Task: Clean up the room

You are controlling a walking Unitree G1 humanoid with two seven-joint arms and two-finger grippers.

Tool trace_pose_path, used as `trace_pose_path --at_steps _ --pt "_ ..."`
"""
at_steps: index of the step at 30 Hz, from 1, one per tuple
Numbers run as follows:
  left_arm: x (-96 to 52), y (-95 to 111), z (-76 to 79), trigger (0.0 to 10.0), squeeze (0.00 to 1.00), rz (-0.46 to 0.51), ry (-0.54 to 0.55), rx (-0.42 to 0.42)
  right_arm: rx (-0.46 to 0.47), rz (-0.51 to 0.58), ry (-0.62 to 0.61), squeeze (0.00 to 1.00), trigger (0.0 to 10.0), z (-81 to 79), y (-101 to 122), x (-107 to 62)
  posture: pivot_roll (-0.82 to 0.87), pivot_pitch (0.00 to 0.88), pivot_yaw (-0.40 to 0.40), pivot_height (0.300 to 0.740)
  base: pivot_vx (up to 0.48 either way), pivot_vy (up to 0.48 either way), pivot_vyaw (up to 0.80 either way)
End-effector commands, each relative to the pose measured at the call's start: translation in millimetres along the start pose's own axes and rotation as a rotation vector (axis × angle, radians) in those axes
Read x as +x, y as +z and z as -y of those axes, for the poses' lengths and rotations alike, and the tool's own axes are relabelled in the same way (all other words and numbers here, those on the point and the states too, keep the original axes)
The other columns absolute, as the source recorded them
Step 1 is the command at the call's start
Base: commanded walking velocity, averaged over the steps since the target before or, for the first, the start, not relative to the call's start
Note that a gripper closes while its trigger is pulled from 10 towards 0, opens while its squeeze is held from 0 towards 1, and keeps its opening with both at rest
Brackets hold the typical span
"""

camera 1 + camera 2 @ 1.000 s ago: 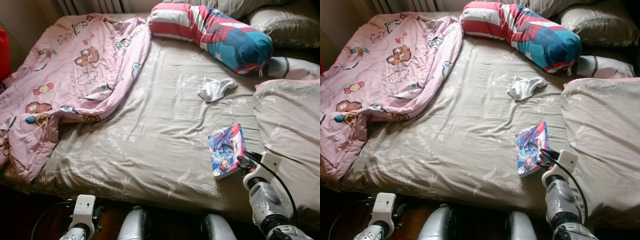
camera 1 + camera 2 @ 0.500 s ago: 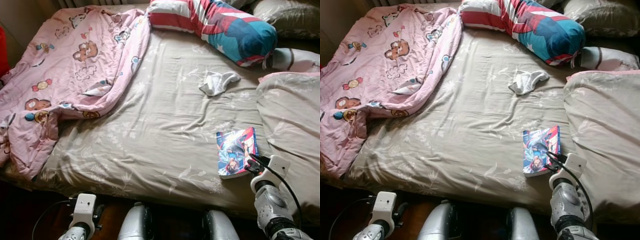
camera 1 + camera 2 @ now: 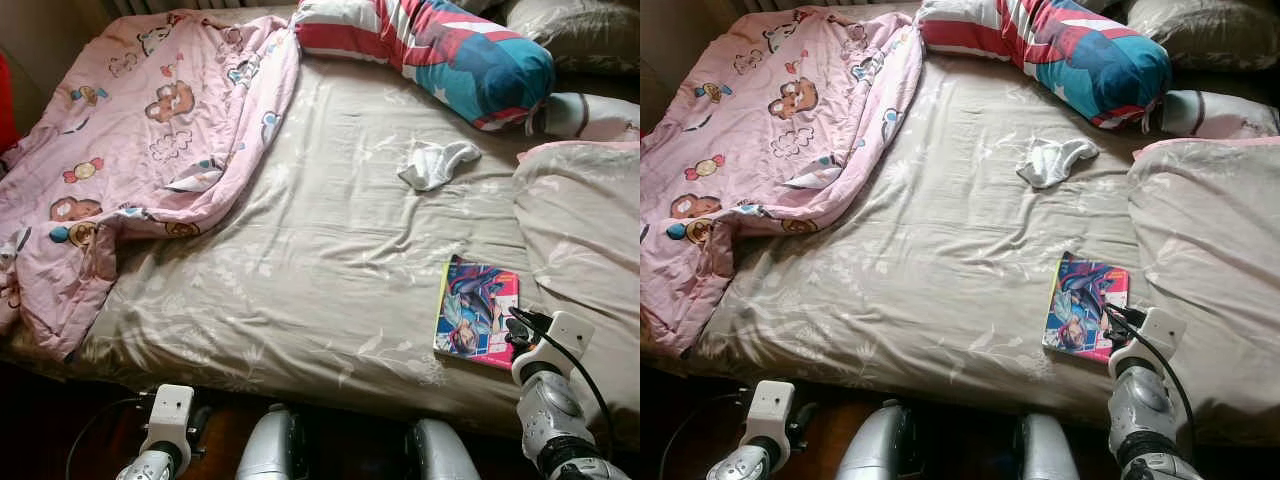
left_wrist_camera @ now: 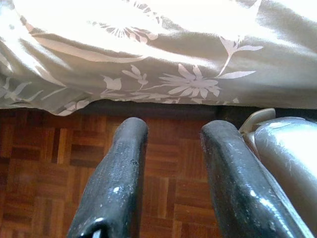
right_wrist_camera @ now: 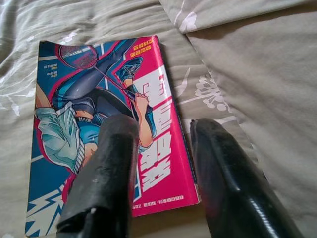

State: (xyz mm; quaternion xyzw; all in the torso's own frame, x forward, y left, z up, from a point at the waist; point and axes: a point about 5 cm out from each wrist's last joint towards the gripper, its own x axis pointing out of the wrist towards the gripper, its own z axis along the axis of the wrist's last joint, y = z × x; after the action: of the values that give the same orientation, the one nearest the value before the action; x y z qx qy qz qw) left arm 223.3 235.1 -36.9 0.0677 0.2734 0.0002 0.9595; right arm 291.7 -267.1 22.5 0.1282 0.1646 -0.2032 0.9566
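A colourful comic book (image 3: 477,312) lies flat, cover up, on the beige bed sheet (image 3: 320,260) near the bed's front right. My right gripper (image 3: 518,328) hovers at the book's near right corner. In the right wrist view the book (image 5: 89,114) lies under the open right gripper (image 5: 163,129), one finger over the cover, the other past its edge. A white crumpled sock (image 3: 435,165) rests further back on the sheet. A pink cartoon blanket (image 3: 150,150) is bunched over the bed's left side. My left gripper (image 4: 173,129) hangs open above the parquet beside the bed.
A red, white and blue bolster (image 3: 440,50) lies across the head of the bed, with beige pillows (image 3: 580,30) behind it. A thick beige duvet (image 3: 585,240) covers the right side, close to the book. The bed's front edge runs just before my legs.
The book was turned a little differently at my right gripper a second ago; now it lies flat on the sheet and the gripper sits open at its corner. The camera shifted slightly.
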Motion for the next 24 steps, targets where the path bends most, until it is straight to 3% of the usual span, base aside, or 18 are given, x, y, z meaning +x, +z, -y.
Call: trace_pose_path --at_steps 1,4,6,7,12,14,16,19,24 --pt "-5.1 -12.1 -1.0 10.0 0.0 -0.048 -0.001 0.009 -0.01 -0.026 -0.026 1.0 10.0 7.4 -7.9 -3.1 0.02 0.27 0.127 0.652 0.0 0.0 0.0" --pt "-4.4 -11.4 0.1 10.0 0.0 -0.048 -0.003 0.006 -0.004 0.006 -0.043 1.0 10.0 9.0 -2.6 -2.2 0.02 0.263 0.124 0.652 0.0 0.0 0.0" --pt "-3.8 -10.8 1.1 10.0 0.0 -0.047 -0.005 0.004 0.004 0.046 -0.043 0.95 10.0 7.9 2.8 -1.6 0.01 0.255 0.12 0.652 0.0 0.0 0.0" --pt "-3.0 -10.2 2.1 10.0 0.0 -0.048 -0.005 0.001 -0.027 0.079 -0.027 0.0 10.0 5.0 7.1 -1.2 0.01 0.248 0.117 0.652 0.0 0.0 0.0" --pt "-0.5 -8.4 4.8 10.0 0.0 -0.055 -0.004 -0.008 -0.095 0.112 0.084 0.0 10.0 -14.6 5.6 -3.0 -0.01 0.222 0.107 0.652 0.0 0.0 0.0" --pt "2.6 -5.4 7.7 10.0 0.0 -0.059 0.002 -0.026 -0.128 0.081 0.172 0.0 10.0 -33.0 -10.4 -9.1 -0.03 0.191 0.095 0.652 0.0 0.0 0.0" --pt "5.4 -2.3 10.2 10.0 0.0 -0.062 0.007 -0.038 -0.155 0.054 0.21 0.0 10.0 -40.6 -21.1 -13.2 -0.03 0.173 0.09 0.652 0.0 0.0 0.0" --pt "8.1 1.2 10.8 10.0 0.0 -0.065 0.014 -0.05 -0.138 0.029 0.223 0.0 10.0 -44.4 -30.7 -17.2 -0.04 0.145 0.085 0.652 0.0 0.0 0.0" --pt "14.6 10.5 12.5 10.0 0.0 -0.071 0.03 -0.076 -0.145 -0.116 0.216 0.0 10.0 -42.6 -65.8 -30.6 -0.02 0.103 0.074 0.671 0.0 0.0 0.0"
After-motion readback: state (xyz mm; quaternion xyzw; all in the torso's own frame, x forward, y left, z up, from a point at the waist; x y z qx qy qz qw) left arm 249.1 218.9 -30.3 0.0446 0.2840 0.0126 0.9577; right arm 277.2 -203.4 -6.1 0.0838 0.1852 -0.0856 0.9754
